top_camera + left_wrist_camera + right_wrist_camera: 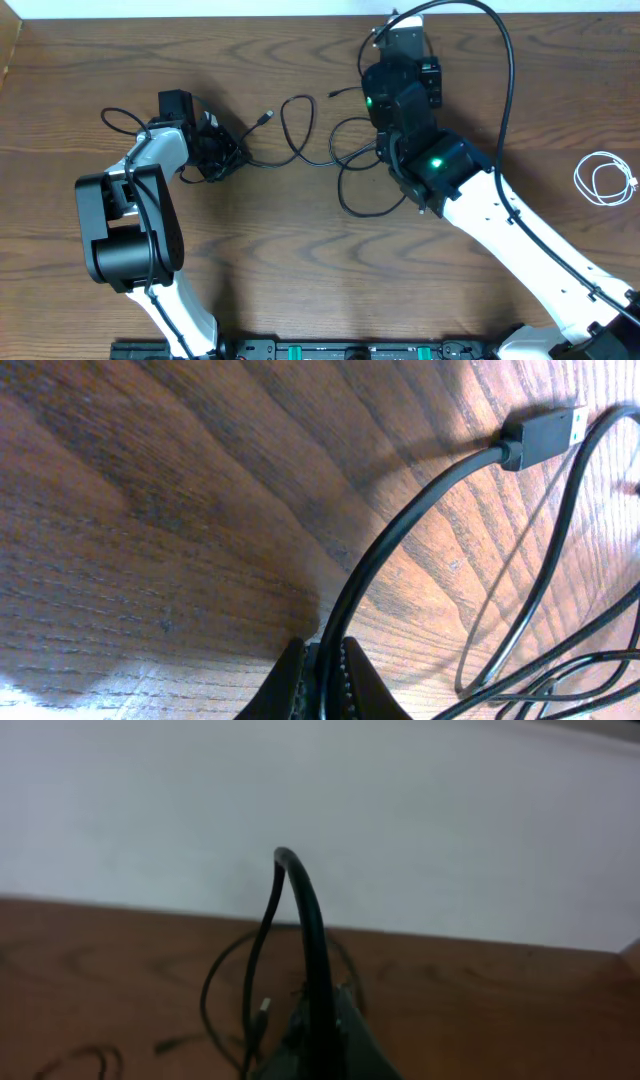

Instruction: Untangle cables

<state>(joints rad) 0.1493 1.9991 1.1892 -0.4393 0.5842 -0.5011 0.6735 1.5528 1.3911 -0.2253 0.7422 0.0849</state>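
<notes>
Since the black cable is thin, light and limp, it should slide and drape rather than hold a shape, and its jacket looks smooth, so a pinch can slip. The best holds are probably on a bare run just behind a plug, or on a single strand outside the knot, never on a bundle. Close up, the left gripper is pressed together on one strand right down at the wooden table. That strand curves away to a USB plug lying flat, with more loops bunched just beside it. The right gripper is clamped too, apparently on a stretch of the same cable that arches up over the fingers, though the view is blurred. Left arm pose: folded tight, elbow near its base, wrist reaching out low. Right arm pose: stretched diagonally from the near right corner to mid-table, its wrist camera looking level across the wood toward a pale wall. Between the two grips the cable sprawls in open loops. The white cable sits coiled well apart on the right, untouched.
</notes>
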